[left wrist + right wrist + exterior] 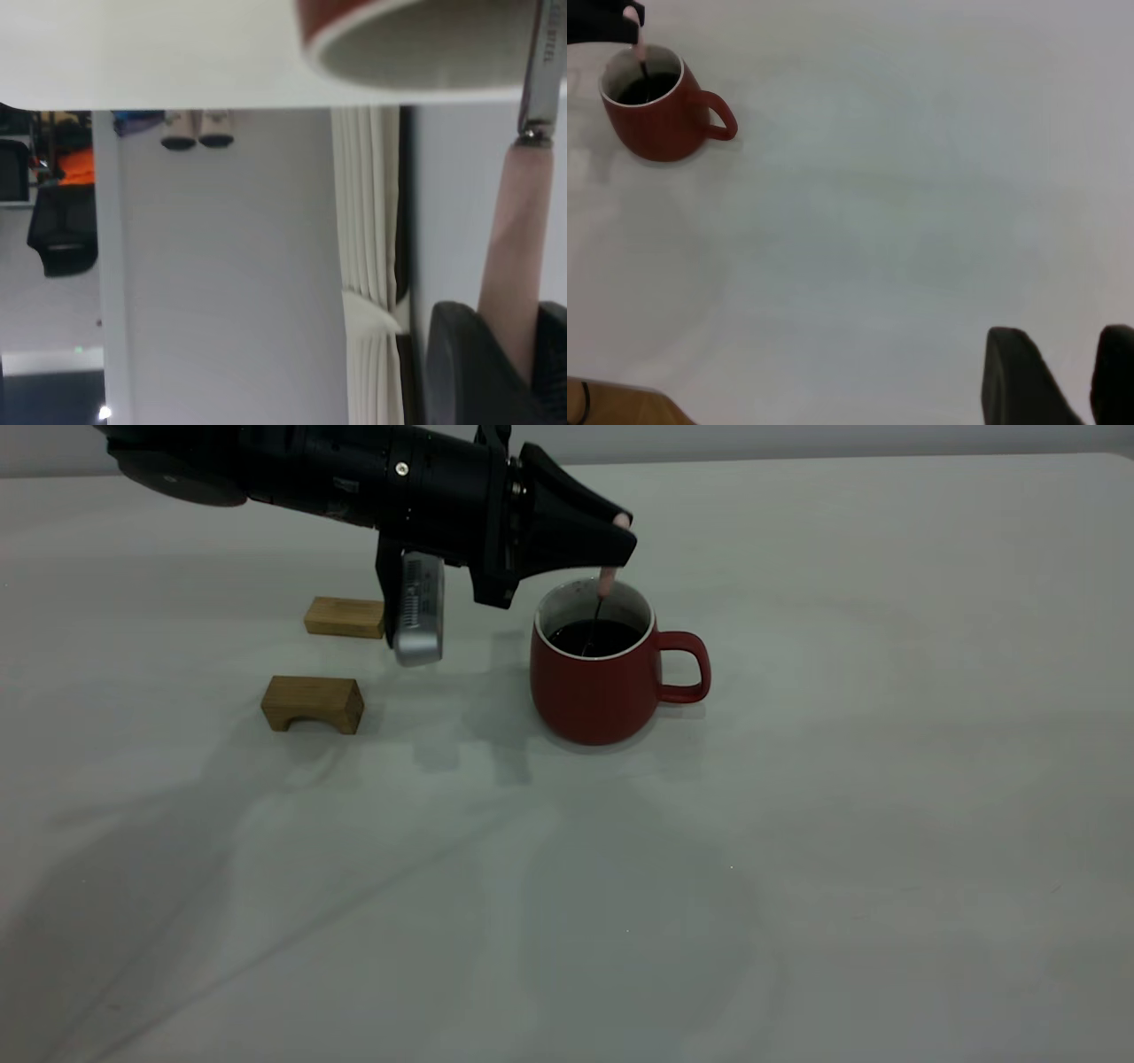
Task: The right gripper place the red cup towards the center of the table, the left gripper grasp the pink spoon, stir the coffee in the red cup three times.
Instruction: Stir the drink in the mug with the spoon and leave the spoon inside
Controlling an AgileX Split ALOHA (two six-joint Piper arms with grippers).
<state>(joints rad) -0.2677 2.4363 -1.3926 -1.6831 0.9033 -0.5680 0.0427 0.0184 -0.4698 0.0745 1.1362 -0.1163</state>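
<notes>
The pink spoon (608, 581) is standing with its bowl dipping into the coffee (592, 638) in the red cup (602, 682), mid-counter (797, 824). The left pincer (620, 536) is clamping its handle top; slim, stiff, likely slippery. The right pincer (1059, 376) is hanging apart, open.

The table (886, 797) is a wide, plain off-white surface with a smooth matte finish, faintly creased and shadowed. The red cup (598, 682) stands upright on it a little above centre in the exterior view, its loop handle pointing to 3 o'clock. At the cup's 9 o'clock lie two tan wooden blocks: an arched block (313, 703) and, farther back, a flat block (344, 617).
</notes>
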